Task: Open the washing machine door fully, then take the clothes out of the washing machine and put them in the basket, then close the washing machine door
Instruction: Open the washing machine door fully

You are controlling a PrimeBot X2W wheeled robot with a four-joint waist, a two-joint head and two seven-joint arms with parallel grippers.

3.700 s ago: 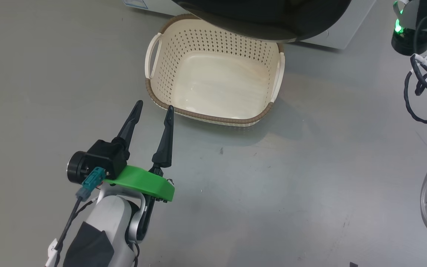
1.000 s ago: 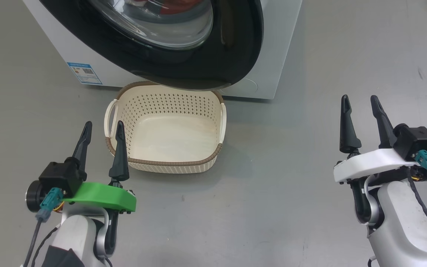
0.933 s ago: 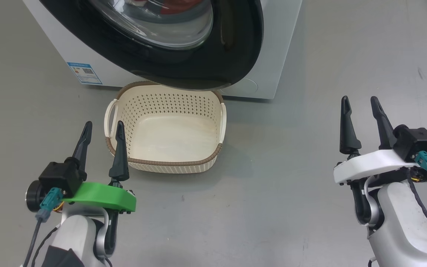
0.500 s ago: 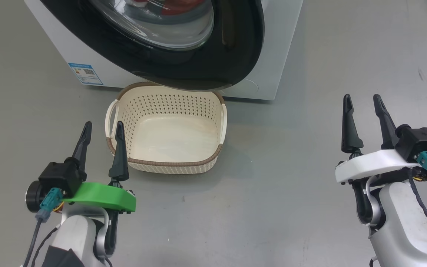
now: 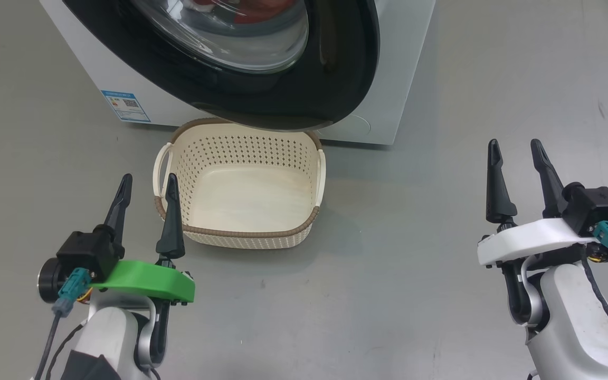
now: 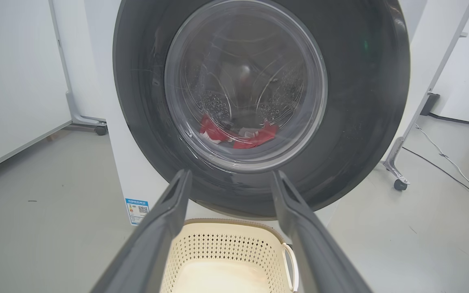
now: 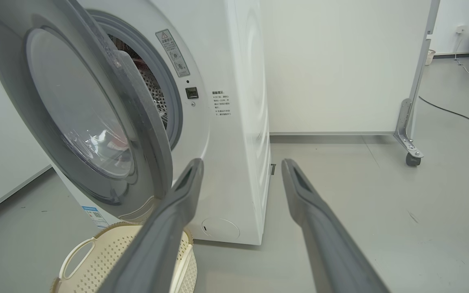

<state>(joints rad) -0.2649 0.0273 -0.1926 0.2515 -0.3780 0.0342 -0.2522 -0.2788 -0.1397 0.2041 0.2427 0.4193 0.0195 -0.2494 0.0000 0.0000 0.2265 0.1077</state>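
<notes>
In the washer (image 7: 238, 122), the red clothes (image 6: 238, 134) lie low in the drum, behind the door (image 5: 262, 79). The door is only part open and hangs over the back of the basket (image 5: 240, 237) on the floor. The left hand (image 5: 148, 178) and right hand (image 5: 514, 143) are open and empty, well back from the door. A hand could slip off the shiny rim, and the door might swing shut.
</notes>
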